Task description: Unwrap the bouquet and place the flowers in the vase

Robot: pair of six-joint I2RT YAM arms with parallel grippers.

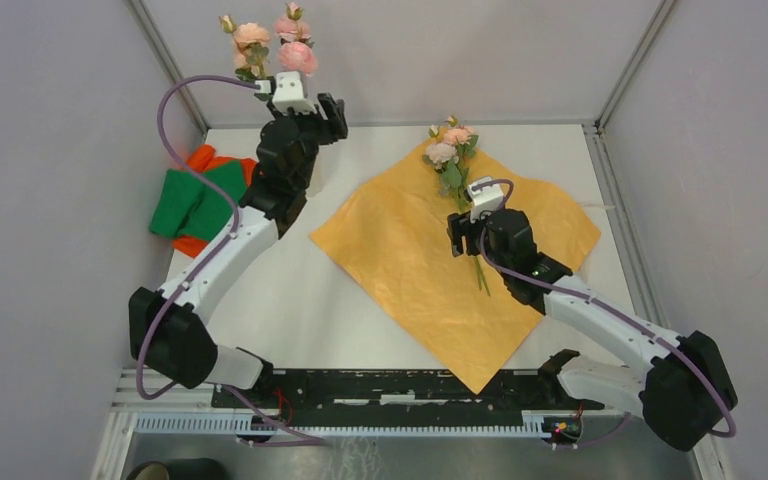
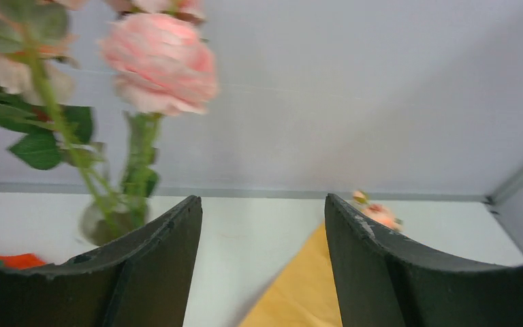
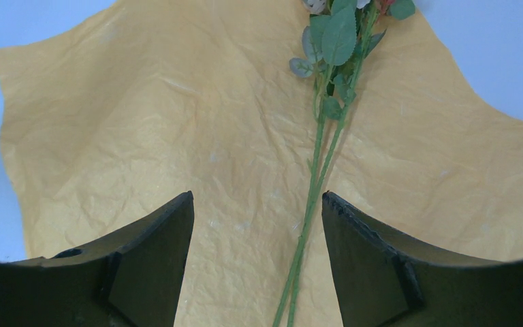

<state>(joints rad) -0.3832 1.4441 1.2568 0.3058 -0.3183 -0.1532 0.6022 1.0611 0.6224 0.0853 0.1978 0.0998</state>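
The bouquet's orange paper [image 1: 400,260] lies spread flat on the table, with two pink flowers [image 1: 447,150] resting on its far part. Their thin green stems [image 3: 313,184] run below the fingers of my right gripper [image 3: 259,204], which hovers open well above the paper [image 3: 143,122]. Several more pink flowers [image 1: 275,45] stand upright at the back left. In the left wrist view their stems [image 2: 136,177] drop into a blurred greyish rim [image 2: 95,225], apparently the vase. My left gripper [image 2: 263,204] is open and empty, just right of them. The arm hides the vase in the top view.
A green cloth [image 1: 195,195] and an orange cloth [image 1: 205,157] lie bunched at the table's left edge, beside the left arm. Grey walls with metal corner posts close in the back and both sides. A black rail [image 1: 400,385] runs along the near edge.
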